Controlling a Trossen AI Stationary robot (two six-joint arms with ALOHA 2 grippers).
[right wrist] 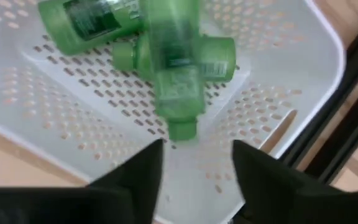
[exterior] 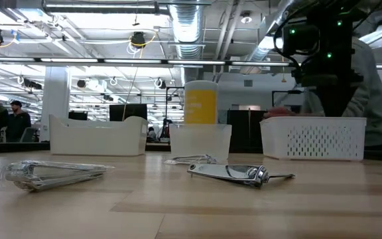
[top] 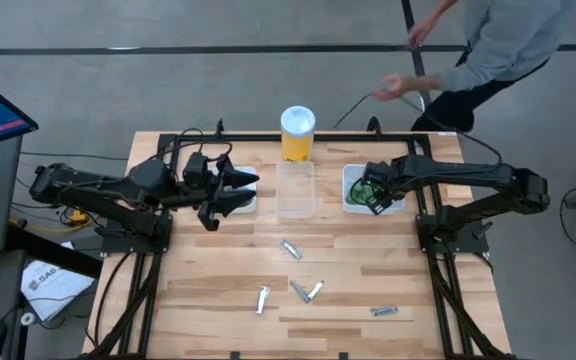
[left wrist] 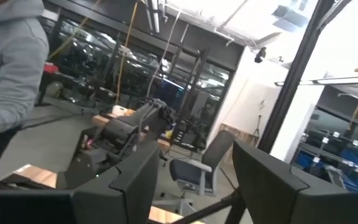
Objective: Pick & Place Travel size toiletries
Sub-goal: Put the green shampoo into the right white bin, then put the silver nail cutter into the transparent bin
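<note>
Surface [top: 218, 290], near half: mostly bare, with scattered silvery metal items [top: 291, 249], two of them nearly touching. Far edge: three trays in a row with narrow gaps; tall yellow cylinder [top: 297, 133] behind the clear tray [top: 296, 190]. Left end effector [top: 246, 190] over the left tray [top: 240, 203]. Right end effector [top: 376, 201], fingers apart, above the perforated tray [top: 351, 178], green bottles [right wrist: 173, 62] piled just ahead. Person [top: 488, 50] beyond the far right edge.
</note>
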